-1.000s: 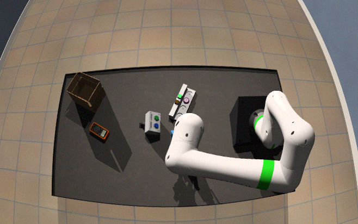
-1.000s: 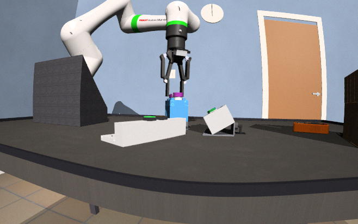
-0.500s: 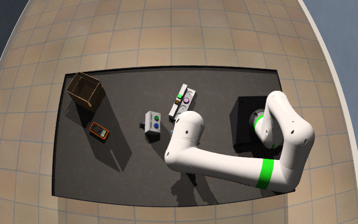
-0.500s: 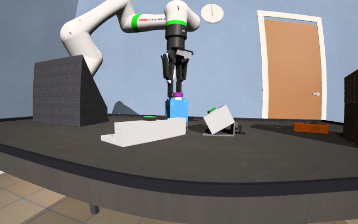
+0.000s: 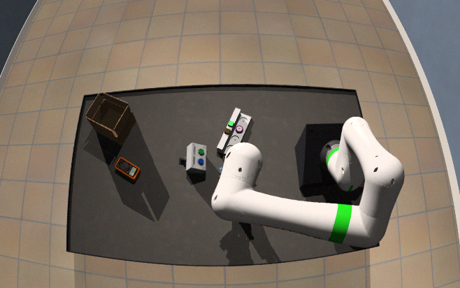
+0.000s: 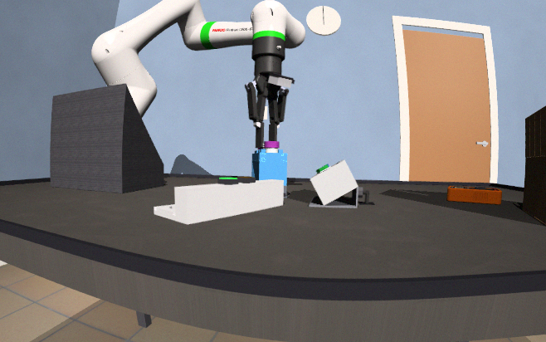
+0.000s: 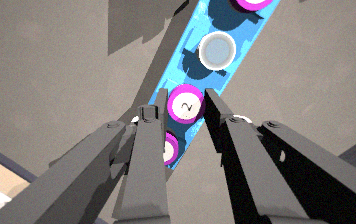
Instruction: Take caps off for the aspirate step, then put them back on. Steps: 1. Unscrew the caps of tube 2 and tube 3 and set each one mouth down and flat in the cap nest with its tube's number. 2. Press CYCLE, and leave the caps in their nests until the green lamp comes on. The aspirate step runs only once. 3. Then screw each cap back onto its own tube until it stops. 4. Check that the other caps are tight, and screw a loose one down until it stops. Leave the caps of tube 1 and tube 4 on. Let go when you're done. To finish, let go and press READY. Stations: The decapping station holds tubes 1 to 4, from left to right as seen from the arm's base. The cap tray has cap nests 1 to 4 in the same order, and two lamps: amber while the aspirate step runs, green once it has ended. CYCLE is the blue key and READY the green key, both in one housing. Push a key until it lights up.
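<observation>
The blue decapping station (image 7: 200, 75) runs diagonally in the wrist view. My gripper (image 7: 185, 102) stands upright over it, fingers closed on both sides of the purple cap marked 2 (image 7: 186, 106), which sits on tube 2. Cap 1 (image 7: 169, 150) is on its tube just below. Tube 3 (image 7: 216, 50) stands open with no cap. A purple cap on tube 4 (image 7: 252, 4) shows at the top edge. From the side, the gripper (image 6: 265, 139) touches the purple cap (image 6: 271, 144). One purple cap (image 5: 239, 128) lies in the cap tray (image 5: 234, 129), whose green lamp (image 5: 231, 123) is lit.
The key housing (image 5: 196, 157) with the green key (image 5: 200, 151) and blue key (image 5: 200, 161) stands left of the tray. A cardboard box (image 5: 110, 117) and an orange multimeter (image 5: 127, 168) lie further left. The arm's dark pedestal (image 6: 104, 141) is behind.
</observation>
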